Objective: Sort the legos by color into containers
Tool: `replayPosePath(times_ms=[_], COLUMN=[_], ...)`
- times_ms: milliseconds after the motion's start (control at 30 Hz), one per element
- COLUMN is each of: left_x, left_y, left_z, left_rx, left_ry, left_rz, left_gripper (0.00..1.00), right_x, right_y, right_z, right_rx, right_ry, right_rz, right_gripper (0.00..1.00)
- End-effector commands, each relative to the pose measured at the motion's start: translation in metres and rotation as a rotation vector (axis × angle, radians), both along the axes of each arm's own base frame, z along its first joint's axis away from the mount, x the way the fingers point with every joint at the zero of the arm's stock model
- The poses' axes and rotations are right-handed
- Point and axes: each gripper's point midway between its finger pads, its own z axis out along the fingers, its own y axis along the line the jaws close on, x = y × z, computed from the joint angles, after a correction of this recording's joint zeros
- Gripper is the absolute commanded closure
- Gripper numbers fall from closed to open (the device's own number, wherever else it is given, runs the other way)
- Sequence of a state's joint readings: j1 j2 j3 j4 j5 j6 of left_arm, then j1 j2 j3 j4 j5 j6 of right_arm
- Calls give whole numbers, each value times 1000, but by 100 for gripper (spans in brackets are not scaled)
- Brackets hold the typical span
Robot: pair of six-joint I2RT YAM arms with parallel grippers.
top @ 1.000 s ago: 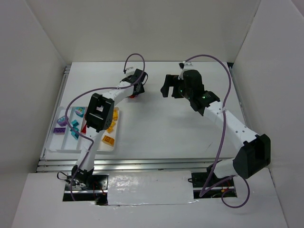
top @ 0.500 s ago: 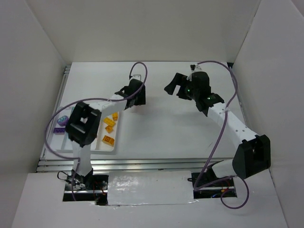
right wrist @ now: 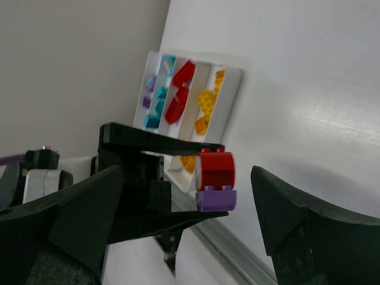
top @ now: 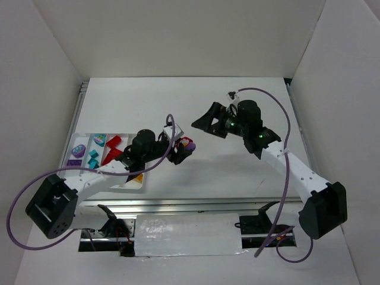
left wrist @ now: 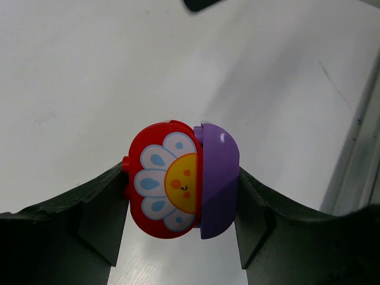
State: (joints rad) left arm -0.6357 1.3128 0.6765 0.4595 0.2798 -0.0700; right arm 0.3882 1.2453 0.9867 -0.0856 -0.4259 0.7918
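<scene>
The left claw [left wrist: 183,205] pinches a red brick [left wrist: 159,184] joined to a purple brick [left wrist: 219,178], above the table [top: 237,172] at 3 o'clock of the tray [top: 127,186]. The right claw [top: 202,122], spread wide at 1 o'clock, likely must pull them apart.

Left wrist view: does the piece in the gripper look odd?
Yes. The left gripper holds two legos stuck together, a red flower brick and a purple rounded brick. Joined, they cannot be sorted by color.

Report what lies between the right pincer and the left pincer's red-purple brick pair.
Nothing: the top view shows only bare table between the right pincer and the brick pair in the left pincer.
</scene>
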Motion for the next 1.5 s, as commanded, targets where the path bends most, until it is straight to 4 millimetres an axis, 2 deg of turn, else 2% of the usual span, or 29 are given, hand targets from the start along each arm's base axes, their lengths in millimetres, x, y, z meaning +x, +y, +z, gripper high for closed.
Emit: replayPosePath(times_ms=[0, 33, 100, 133, 300, 467, 533, 567, 600, 633, 667, 733, 767, 800, 833, 867, 900, 933, 967, 1033, 1100, 1133, 1200, 1233, 1300, 1333, 1367, 1433, 1467], left_x=[-22, -31, -44, -52, -66, -75, -75, -74, -71, -68, -67, -59, -57, -53, -52, -52, -54, -52, -53, -57, -63, -69, -83, -99, -115, -123, -134, -146, -154], left_y=[-13, -11, -10, -9, -5, 0, 0, 0, 1, 2, 3, 7, 7, 10, 11, 10, 14, 18, 19, 29, 33, 34, 33, 29, 24, 21, 17, 15, 11], left_z=[60, 69, 69, 81, 84, 87, 87, 87, 86, 87, 86, 88, 98, 93, 97, 115, 107, 109, 129, 122, 140, 142, 151, 156, 162, 156, 161, 156, 162], left_rx=[-68, -79, -91, -119, -140, -153, -162, -167, -166, -167, -171, -177, -204, -188, -191, -228, -200, -198, -227, -189, -230, -242, -277, -309, -338, -343, -359, -365, -380], left_ry=[-220, -237, -244, -276, -269, -283, -266, -244, -236, -230, -213, -197, -177, -125, -96, -63, 11, 47, 64, 159, 206, 249, 263, 270, 271, 290, 284, 295, 275], left_rz=[-150, -168, -192, -211, -233, -235, -232, -217, -199, -179, -162, -107, -84, -46, -32, -12, 13, 45, 65, 120, 148, 148, 96, 17, -72, -114, -190, -252, -323], left_gripper=[100, 100, 100, 100, 100, 100, 88, 68, 53, 44, 2, 1, 1, 1, 1, 0, 1, 0, 0, 0, 1, 0, 1, 0, 0, 1, 0, 0, 0], right_x=[-52, -60, -72, -77, -97, -107, -113, -114, -118, -118, -118, -111, -105, -100, -87, -81, -77, -71, -63, -60, -64, -70, -104, -132, -151, -162, -166, -174, -170], right_y=[32, 34, 42, 45, 61, 75, 82, 82, 85, 87, 87, 83, 81, 76, 67, 62, 56, 52, 44, 43, 47, 50, 48, 42, 35, 30, 29, 32, 37], right_z=[14, 3, -1, -6, -13, -9, -2, -2, -1, 8, 9, 6, 8, 4, 12, 11, 7, 16, 11, 12, 13, 14, 26, 25, 37, 44, 48, 43, 53], right_rx=[4, -6, -3, 0, -36, 4, 46, 57, 77, 102, 102, 97, 100, 96, 127, 139, 145, 157, 148, 126, 107, 116, 168, 201, 209, 206, 187, 168, 118], right_ry=[-36, -14, -10, 3, 15, -6, -21, -23, -39, -89, -126, -169, -198, -210, -259, -273, -298, -368, -377, -439, -466, -488, -615, -635, -762, -801, -865, -766, -880], right_rz=[198, 202, 219, 228, 272, 334, 381, 390, 419, 434, 445, 436, 434, 432, 423, 428, 434, 441, 448, 492, 576, 627, 823, 942, 997, 1013, 1027, 1034, 1022], right_gripper=[5, 5, 6, 8, 16, 47, 90, 97, 97, 98, 99, 100, 100, 100, 100, 100, 100, 100, 100, 100, 100, 100, 100, 100, 100, 100, 100, 100, 100])
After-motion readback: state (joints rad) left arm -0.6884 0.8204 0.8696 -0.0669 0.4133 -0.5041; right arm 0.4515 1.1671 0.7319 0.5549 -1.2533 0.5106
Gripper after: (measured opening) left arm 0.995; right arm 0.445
